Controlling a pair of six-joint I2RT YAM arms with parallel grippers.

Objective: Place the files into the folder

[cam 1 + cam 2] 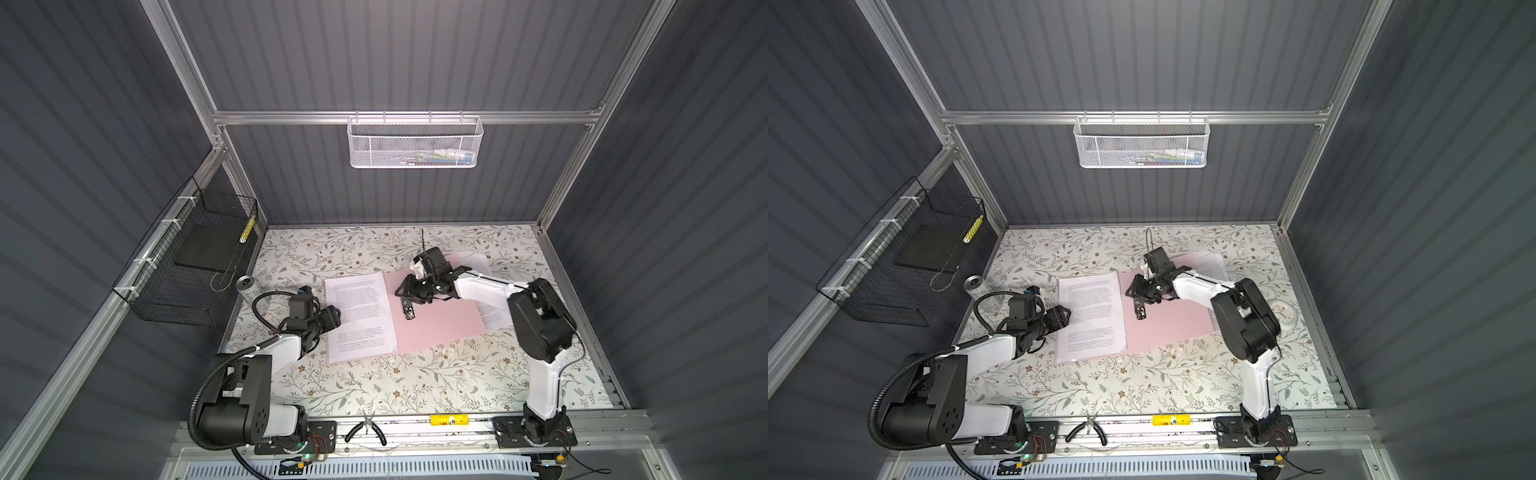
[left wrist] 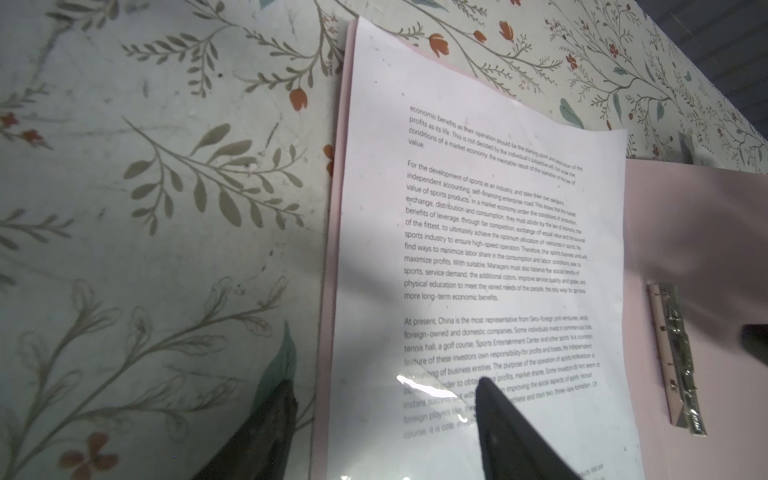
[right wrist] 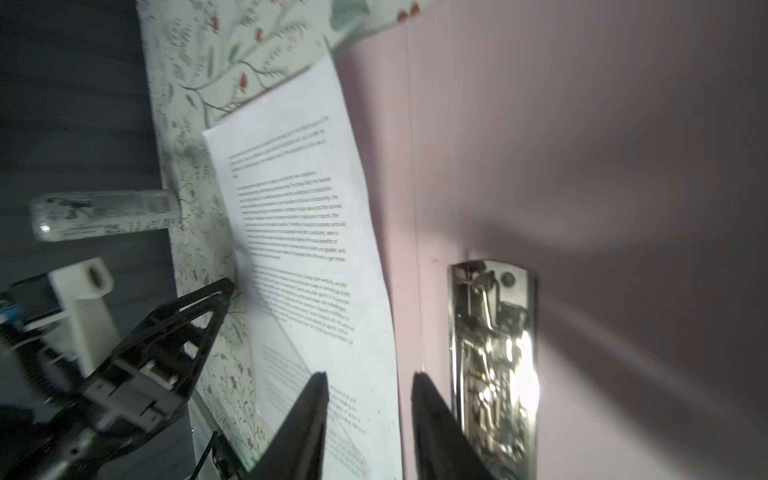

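Judging by how things lie, the filing is partway done. The thin pale pink folder (image 1: 440, 320) lies open and flat near the middle of the floral-patterned tabletop (image 1: 374, 386), its right leaf reaching toward the tabletop's right edge. A white printed paper sheet (image 1: 359, 316) lies on the left leaf, nearly square to it, with a pink margin showing along its outer edge. More white printed sheets (image 1: 478, 261) stick out from beneath the right leaf at its far corner and right side, so those appear not yet filed. A small shiny metal clip (image 3: 494, 353) sits on the bare right leaf just beside the spine.

The left gripper (image 2: 384, 384) is low at the outer edge of the left leaf. Its fingers (image 2: 507, 424) are spread wide, one over the sheet and the other over bare tabletop, with nothing clamped between them. Whether either presses down, I cannot tell. The right gripper (image 3: 370, 376) hovers over the spine beside the clip. Its fingers are parted and empty, with only the sheet's inner edge and pink leaf showing in the gap.

The next move probably calls for a low approach to an exposed edge of the sheets under the right leaf. They would need drawing out without dragging the folder, perhaps with the left fingers pinning the left leaf.
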